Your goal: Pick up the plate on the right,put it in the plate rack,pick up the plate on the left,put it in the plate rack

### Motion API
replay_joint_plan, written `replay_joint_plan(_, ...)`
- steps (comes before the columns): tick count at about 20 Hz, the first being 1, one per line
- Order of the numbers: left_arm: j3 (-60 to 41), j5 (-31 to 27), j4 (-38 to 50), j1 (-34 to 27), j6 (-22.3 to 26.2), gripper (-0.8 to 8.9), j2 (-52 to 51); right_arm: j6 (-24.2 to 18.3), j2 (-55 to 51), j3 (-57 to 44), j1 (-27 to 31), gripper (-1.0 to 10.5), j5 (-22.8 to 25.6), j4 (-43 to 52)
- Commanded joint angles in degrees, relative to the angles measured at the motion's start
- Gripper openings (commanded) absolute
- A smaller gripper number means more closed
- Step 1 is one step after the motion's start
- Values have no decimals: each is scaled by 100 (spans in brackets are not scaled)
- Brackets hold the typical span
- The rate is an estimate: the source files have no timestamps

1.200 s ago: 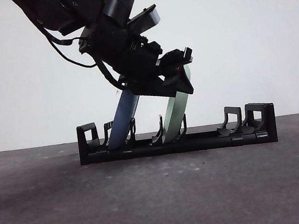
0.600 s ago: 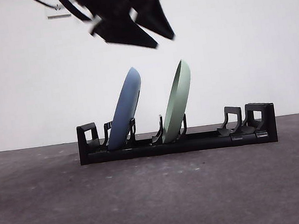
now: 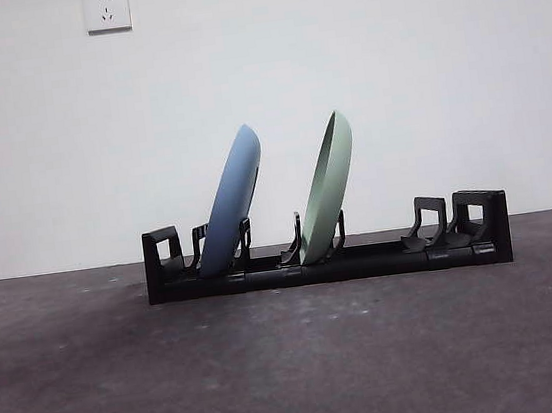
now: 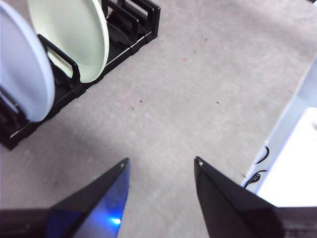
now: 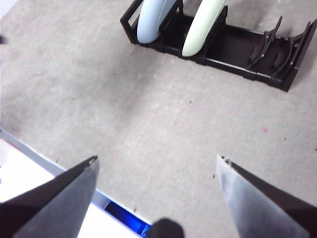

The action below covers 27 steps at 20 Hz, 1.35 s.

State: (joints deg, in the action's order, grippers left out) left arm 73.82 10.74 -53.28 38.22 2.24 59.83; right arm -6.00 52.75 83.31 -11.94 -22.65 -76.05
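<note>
The long black plate rack (image 3: 383, 257) stands on the grey table in the front view. A blue plate (image 3: 232, 200) leans upright in its left slot and a pale green plate (image 3: 328, 184) in the slot beside it. Both arms are out of the front view. My left gripper (image 4: 161, 166) hangs open and empty over bare table, well away from the rack (image 4: 133, 34), blue plate (image 4: 22, 74) and green plate (image 4: 74, 34). My right gripper (image 5: 156, 163) is open and empty too, high above the table, far from the rack (image 5: 237, 49) with its two plates.
The rack's right-hand slots (image 3: 429, 223) hold nothing. Two wall sockets (image 3: 107, 8) sit high on the white wall behind. The table's edge (image 5: 39, 161) and a white surface beyond it show in both wrist views.
The arm that stood over the green plate has let it go, risen and left the front view. Both plates stay leaning in the rack.
</note>
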Motion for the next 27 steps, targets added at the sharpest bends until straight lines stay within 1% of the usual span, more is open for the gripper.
replay_joint_plan(1, -13, 17, -190, 9, -55, 220, -321, -101, -2, -35, -4, 406, -57, -61)
replay_joint_plan(5, -11, 17, -247, 9, -55, 220, -651, -136, -2, -35, -4, 405, -61, -98)
replay_joint_plan(8, -11, 17, -262, 9, -55, 214, -667, -175, 0, -35, -4, 398, -61, -179)
replay_joint_plan(9, -11, 17, -262, 9, -55, 171, -651, -173, 0, -35, -4, 330, -59, -199)
replay_joint_plan(10, -11, 17, -258, 9, -50, 86, -647, -173, 0, -35, -4, 237, -59, -197)
replay_joint_plan(11, -11, 17, -236, 9, -44, -16, -647, -175, 0, -35, -4, 121, -59, -199)
replay_joint_plan(13, -11, 17, -236, 9, -9, -8, -647, -177, 0, -35, -4, -10, -57, -199)
replay_joint_plan(17, -11, 15, -238, 9, -9, -8, -647, -195, 2, -35, -4, -12, -52, -173)
replay_joint_plan(18, -13, 13, -236, 9, -9, -3, -647, -160, 2, -35, -4, -12, -48, -151)
replay_joint_plan(20, -11, -11, -236, 9, -9, -3, -647, 96, 2, -35, -4, 4, -48, -153)
replay_joint_plan(23, -11, -24, -236, 7, -11, -3, -647, 105, 37, -35, -4, 4, -11, -160)
replay_joint_plan(27, -11, -26, -240, 9, -9, -3, -647, 105, 201, -35, -4, 4, 236, -153)
